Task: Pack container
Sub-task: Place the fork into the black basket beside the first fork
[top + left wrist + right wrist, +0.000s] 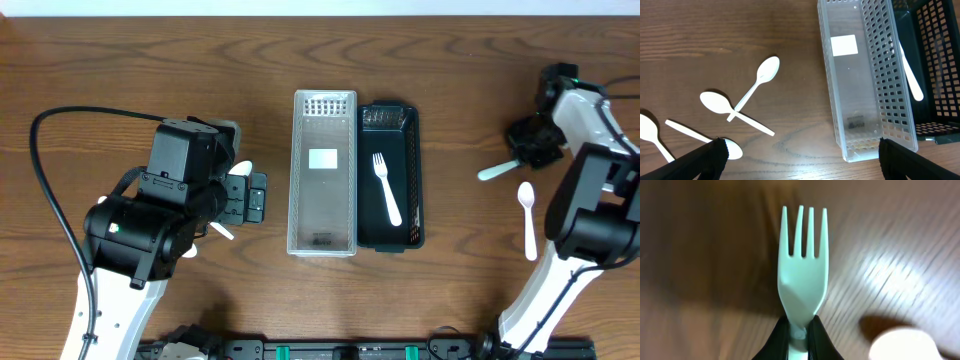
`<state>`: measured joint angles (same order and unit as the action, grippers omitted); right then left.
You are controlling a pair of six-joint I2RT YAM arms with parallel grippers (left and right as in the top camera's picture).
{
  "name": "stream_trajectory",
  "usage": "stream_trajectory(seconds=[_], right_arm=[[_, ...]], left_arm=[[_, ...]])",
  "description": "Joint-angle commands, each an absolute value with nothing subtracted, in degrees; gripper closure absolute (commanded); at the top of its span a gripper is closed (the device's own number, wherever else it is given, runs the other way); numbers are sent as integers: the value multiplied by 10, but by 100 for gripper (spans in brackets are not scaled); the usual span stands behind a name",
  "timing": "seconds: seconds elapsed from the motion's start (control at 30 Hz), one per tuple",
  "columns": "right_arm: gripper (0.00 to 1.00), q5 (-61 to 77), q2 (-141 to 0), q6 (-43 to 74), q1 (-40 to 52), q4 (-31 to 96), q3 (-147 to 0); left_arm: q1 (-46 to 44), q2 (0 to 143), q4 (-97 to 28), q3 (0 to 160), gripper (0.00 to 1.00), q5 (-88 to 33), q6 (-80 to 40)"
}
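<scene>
Currently, your stock reads as follows.

Right gripper (pixel 799 330) — clamped on a pale fork (pixel 802 270), held by the neck, just below its head, tines pointing away from the wrist. In the overhead view the fork (pixel 496 171) sticks out to the left of the gripper (pixel 530 150), well apart from the bins. So off-centre a purchase is your first risk: the fork could pivot or slip if it swings fast or knocks a rim.

Left gripper (pixel 800 160) — spread wide, holding nothing, hovering above the table (pixel 100 60) with its fingertips (pixel 705 160) at the bottom corners of the wrist view.

Clear bin (pixel 322 170) and black bin (pixel 414 150) — touching, side by side at mid-table. One white fork (pixel 386 190) already lies in the black bin; the clear bin holds no cutlery.

Loose spoons — several by the left arm, two crossed (pixel 747 97), another at the frame edge (pixel 652 132), one partly under a fingertip (pixel 732 149). One more spoon (pixel 527 215) lies just beside the right arm.

Hazards, as you should judge them:
- Wrong bin — forks look to belong in the black one, and the walls touch.
- A release from high up could leave the tines propped on the rim.
- Grabbing at the crossed spoons may lift both, or flick one away.
- Both arms over the bins together could collide.
</scene>
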<state>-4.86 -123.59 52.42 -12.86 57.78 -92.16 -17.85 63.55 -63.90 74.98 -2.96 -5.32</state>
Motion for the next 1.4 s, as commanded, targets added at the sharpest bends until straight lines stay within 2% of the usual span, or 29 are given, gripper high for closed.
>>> stream_trajectory(seconds=[0.0, 0.27, 0.43, 0.6, 0.77, 0.83, 1.0, 1.03, 1.23, 1.37], right_arm=[[99, -40, -1164, 441, -79, 599, -979], [99, 2, -1030, 339, 84, 629, -1044], [99, 0, -1021, 312, 188, 640, -1038], [98, -6, -1052, 312, 239, 636, -990], [93, -6, -1088, 295, 253, 604, -915], [85, -6, -1099, 295, 253, 596, -896], [40, -6, -1107, 264, 254, 589, -882], [36, -6, -1103, 257, 255, 590, -885], [34, -8, -1066, 230, 241, 657, -966], [34, -17, -1006, 219, 190, 706, -1024]], left_arm=[[-177, 637, -640, 756, 2, -23, -50], [-177, 637, -640, 756, 2, -23, -50], [-177, 637, -641, 756, 2, -23, -50], [-177, 637, -647, 756, 2, -23, -50], [-177, 637, -660, 756, 2, -23, -50], [-177, 637, -660, 756, 2, -23, -50], [-177, 637, -657, 756, 2, -23, -50], [-177, 637, -657, 756, 2, -23, -50], [-177, 637, -657, 756, 2, -23, -50], [-177, 637, -657, 756, 2, -23, -50]])
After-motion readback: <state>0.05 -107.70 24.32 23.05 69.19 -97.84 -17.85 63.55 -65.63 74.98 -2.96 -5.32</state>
